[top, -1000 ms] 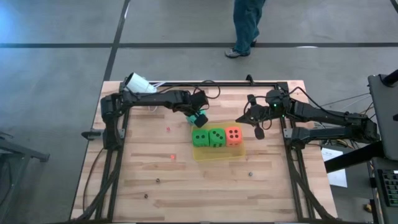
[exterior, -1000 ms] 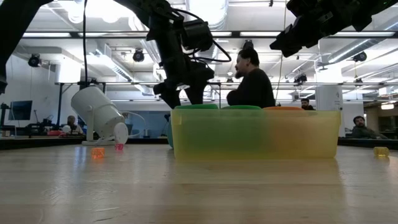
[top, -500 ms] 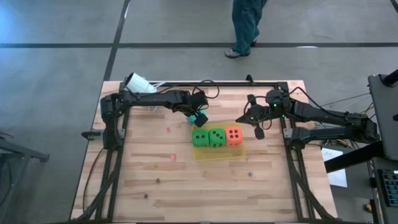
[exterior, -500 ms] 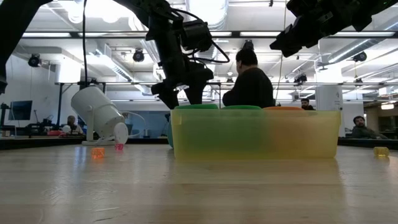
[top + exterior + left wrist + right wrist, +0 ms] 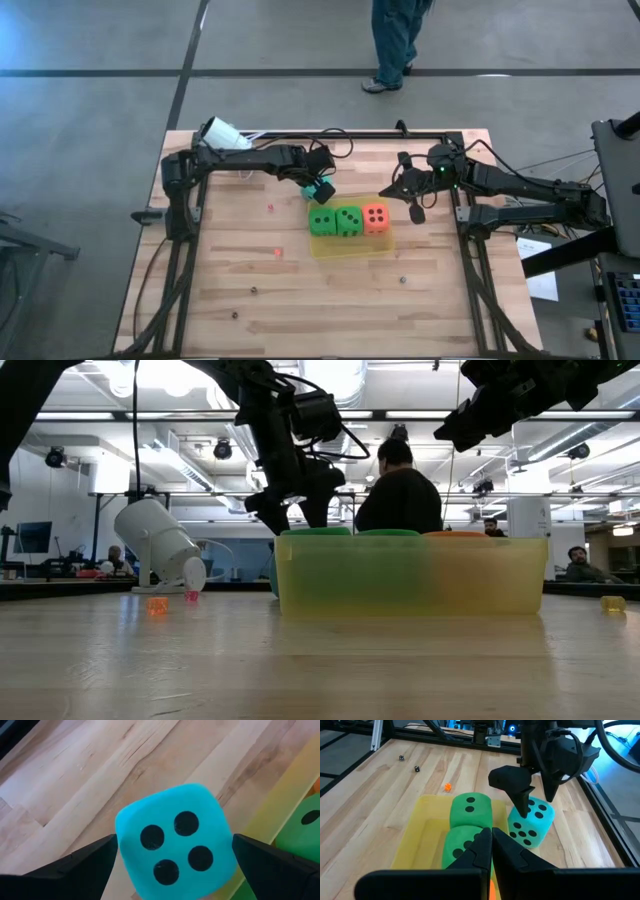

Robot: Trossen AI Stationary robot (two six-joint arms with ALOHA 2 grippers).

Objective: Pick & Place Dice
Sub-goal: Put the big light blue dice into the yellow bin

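A teal die [image 5: 175, 847] rests on the wood table, four pips up, just off the far left corner of the yellow tray [image 5: 350, 248]. My left gripper [image 5: 175, 840] is open and points steeply down over it. In the right wrist view its fingers [image 5: 522, 800] straddle the die's [image 5: 531, 822] top. In the low view the fingertips [image 5: 272, 520] end above the die's visible edge [image 5: 271, 570]. In the tray stand two green dice [image 5: 322, 221] [image 5: 348, 221] and an orange-red die [image 5: 376, 217]. My right gripper [image 5: 416, 213] hangs shut above the table, right of the tray.
A white cylinder camera [image 5: 222, 131] lies at the far left corner. Small dice and bits dot the table: orange [image 5: 277, 251], red [image 5: 270, 208], dark [image 5: 403, 280]. A black rail [image 5: 350, 134] runs along the far edge. A person [image 5: 395, 40] stands beyond it.
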